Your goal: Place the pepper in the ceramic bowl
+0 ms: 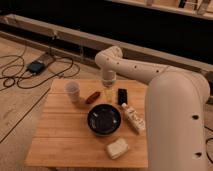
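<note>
The pepper (pixel 92 97) is a small reddish-brown piece lying on the wooden table (pixel 60 135), between the white cup and the arm's end. The ceramic bowl (pixel 104 120) is wide, dark and glossy, at the table's middle, just in front of the pepper. My gripper (pixel 107 91) hangs from the white arm over the table's far side, just right of the pepper and behind the bowl. Nothing shows in it.
A small white cup (pixel 73 90) stands at the far left of the table. A black rectangular device (pixel 122 95) lies right of the gripper. A white bottle (pixel 134 118) lies right of the bowl. A pale sponge-like block (pixel 116 148) sits near the front edge. Cables lie on the floor at left.
</note>
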`<state>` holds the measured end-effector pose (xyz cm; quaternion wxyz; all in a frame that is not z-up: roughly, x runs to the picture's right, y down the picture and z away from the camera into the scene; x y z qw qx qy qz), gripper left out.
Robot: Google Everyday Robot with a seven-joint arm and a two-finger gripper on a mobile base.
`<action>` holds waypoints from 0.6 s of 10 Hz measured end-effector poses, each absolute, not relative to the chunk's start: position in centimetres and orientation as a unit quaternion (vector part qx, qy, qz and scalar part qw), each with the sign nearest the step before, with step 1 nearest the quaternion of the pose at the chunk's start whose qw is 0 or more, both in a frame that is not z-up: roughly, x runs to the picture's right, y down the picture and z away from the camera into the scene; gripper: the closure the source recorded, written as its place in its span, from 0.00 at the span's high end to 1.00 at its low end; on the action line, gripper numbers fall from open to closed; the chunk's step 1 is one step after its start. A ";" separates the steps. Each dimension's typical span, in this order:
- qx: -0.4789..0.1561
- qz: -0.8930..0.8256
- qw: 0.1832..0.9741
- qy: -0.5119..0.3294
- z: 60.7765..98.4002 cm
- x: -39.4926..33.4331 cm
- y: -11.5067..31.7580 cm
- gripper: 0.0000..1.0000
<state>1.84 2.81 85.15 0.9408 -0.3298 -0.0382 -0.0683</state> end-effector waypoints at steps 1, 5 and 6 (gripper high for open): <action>-0.329 -0.069 0.941 -0.038 85.1 1.8 2.8 0.80; -0.300 -0.135 0.943 -0.061 86.8 -0.5 1.5 0.80; -0.287 -0.162 0.941 -0.075 87.3 -1.8 1.1 0.80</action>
